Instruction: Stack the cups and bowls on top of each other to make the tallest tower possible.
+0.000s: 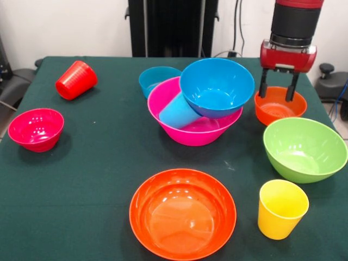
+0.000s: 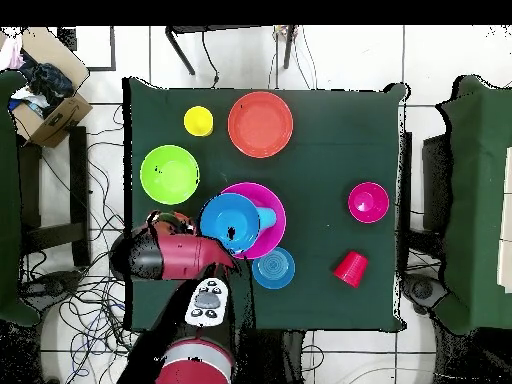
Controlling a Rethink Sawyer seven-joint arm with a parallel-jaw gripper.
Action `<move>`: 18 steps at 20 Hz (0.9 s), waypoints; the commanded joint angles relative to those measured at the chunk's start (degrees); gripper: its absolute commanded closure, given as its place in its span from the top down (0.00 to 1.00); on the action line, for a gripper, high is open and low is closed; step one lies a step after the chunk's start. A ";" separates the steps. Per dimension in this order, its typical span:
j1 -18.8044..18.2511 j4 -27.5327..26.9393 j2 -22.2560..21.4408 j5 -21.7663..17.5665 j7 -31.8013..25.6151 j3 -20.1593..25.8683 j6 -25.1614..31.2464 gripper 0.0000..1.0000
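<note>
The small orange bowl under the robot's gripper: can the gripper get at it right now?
Probably yes. The gripper hangs open right over the small orange bowl, fingers pointing down into it, and nothing lies between them. The green bowl and the tilted blue bowl sit off to the sides.

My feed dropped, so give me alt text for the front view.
The tool hangs open over the small orange bowl, beside the pink bowl, which holds a tipped light blue cup and a tilted large blue bowl. The other bowls and cups sit apart on the green table.
</note>
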 commanded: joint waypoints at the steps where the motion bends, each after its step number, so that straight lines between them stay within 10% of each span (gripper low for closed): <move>1: 0.65 2.47 1.01 1.98 11.44 6.73 -0.82 1.00; 18: 7.63 -0.70 3.40 5.06 15.26 3.21 -0.05 1.00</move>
